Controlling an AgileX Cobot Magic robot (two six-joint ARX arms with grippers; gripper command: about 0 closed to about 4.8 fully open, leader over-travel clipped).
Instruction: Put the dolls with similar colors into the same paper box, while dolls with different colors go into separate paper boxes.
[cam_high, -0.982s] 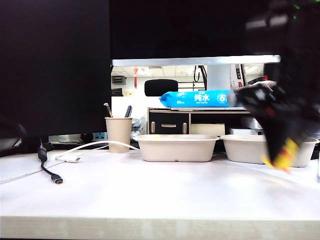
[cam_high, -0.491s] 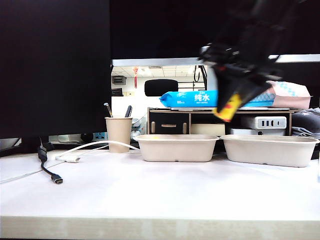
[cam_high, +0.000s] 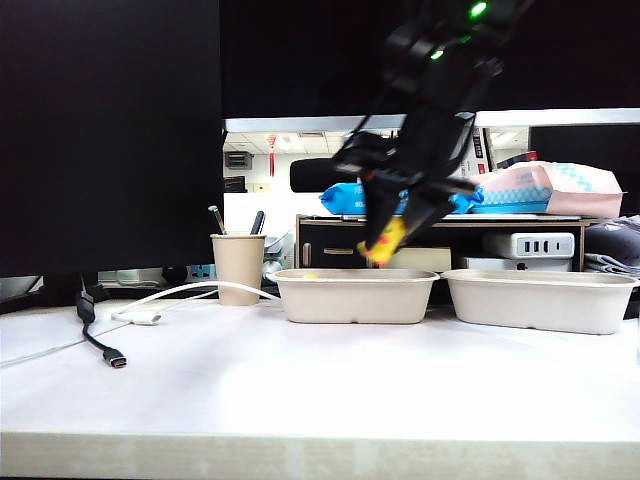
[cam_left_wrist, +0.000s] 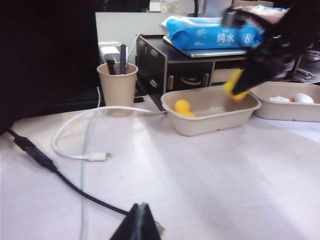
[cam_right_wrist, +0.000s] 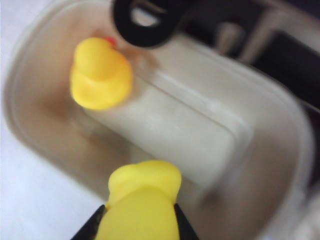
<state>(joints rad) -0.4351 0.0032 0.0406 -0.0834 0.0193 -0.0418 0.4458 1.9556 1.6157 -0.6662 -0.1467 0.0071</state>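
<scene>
While the left gripper (cam_left_wrist: 141, 220) is raised and far back, fingers pressed together on nothing, the right gripper (cam_right_wrist: 137, 220) clenches a yellow duck (cam_right_wrist: 142, 200) above the near rim of the tray (cam_right_wrist: 30, 145), another duck (cam_right_wrist: 100, 75) lying just beyond its fingertips.

Two yellow ducks (cam_right_wrist: 101, 75) (cam_right_wrist: 141, 207), beige paper box (cam_right_wrist: 227, 125), blue packet (cam_left_wrist: 212, 32), seemingly white-lettered.
</scene>
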